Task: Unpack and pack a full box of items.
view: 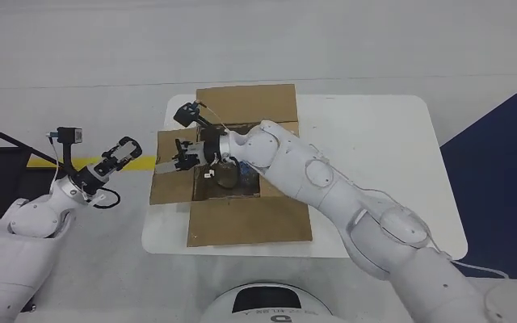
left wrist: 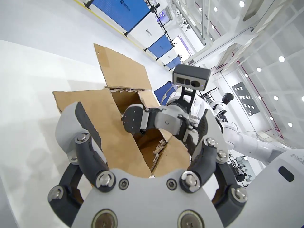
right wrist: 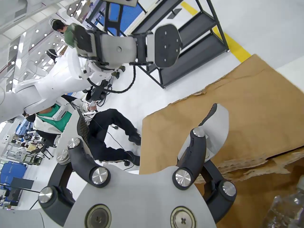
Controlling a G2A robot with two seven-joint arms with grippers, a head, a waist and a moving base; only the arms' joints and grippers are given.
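Floor stripe: there's a yellow line on the floor way over on the left, running below your left arm.

Left gripper: your left arm is off the table's left edge, out over the floor and well apart from the box. Its fingers are spread wide with nothing between them. Its wrist view looks across at the outside of the box.

Right gripper: your right arm comes in from the right and lies across the open box, so the gripper ends up over the left flap. The jaws are released with a big gap. One finger hangs just in front of the flap's cardboard, and it isn't gripping anything.

Box: it's brown cardboard and sits toward the left side of the table. Three flaps are folded outward, the right one lies inward over part of the opening, and the edges look pretty ragged at the corners.

Contents: there's some dark and clear stuff down in the box, partly under your right forearm. From above I honestly can't tell what it is. The right wrist view catches a crinkly clear plastic item inside.

Table: it's white with rounded corners.
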